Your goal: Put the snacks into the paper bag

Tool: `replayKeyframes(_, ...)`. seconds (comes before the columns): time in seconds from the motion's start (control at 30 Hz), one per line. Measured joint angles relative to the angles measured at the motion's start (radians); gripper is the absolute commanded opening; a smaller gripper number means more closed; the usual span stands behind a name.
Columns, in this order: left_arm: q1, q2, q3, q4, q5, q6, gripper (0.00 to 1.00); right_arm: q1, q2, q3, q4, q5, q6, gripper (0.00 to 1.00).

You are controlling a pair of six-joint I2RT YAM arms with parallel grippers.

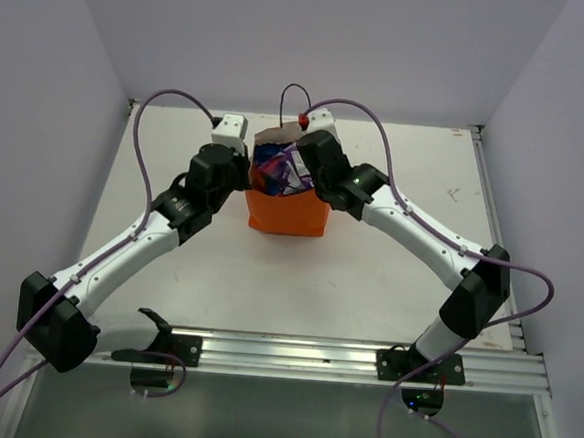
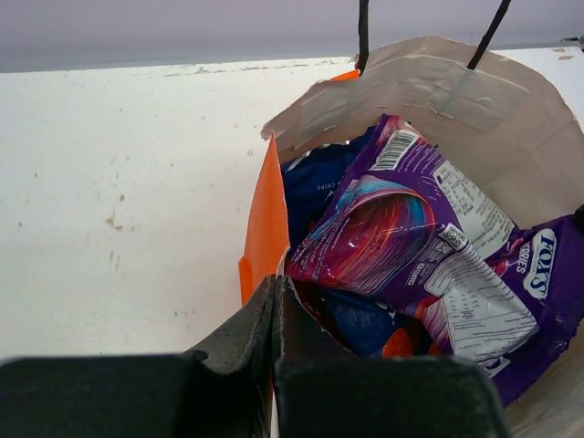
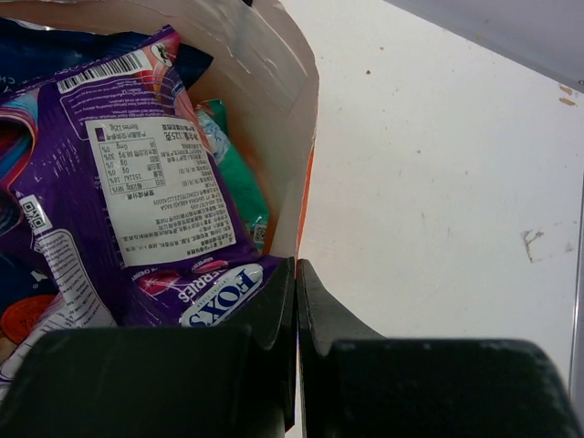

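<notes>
Seemingly left tool (image 2: 274,290) and right tool (image 3: 295,274) pinch paper bag (image 1: 287,217) rim; purple pack (image 2: 411,246) covers blue bag (image 2: 315,182).

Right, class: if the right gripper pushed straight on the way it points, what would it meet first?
Probably the paper bag's wall: the right gripper is shut on its rim, and the wall runs on straight ahead.

The orange paper bag (image 1: 287,217) stands upright on the table (image 1: 166,300), mouth open. Inside, the purple pack (image 2: 411,246) lies uppermost, tilted, over the dark blue bag (image 2: 315,182). The teal pack (image 3: 233,173) sits against a side wall.
</notes>
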Motion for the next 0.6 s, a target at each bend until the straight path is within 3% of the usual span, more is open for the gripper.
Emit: replayKeyframes(0.6,-0.251,-0.093,-0.017,-0.153,-0.199,-0.122,0.00,0.134,-0.139,-0.108,-0.134,0.092,0.097,0.00)
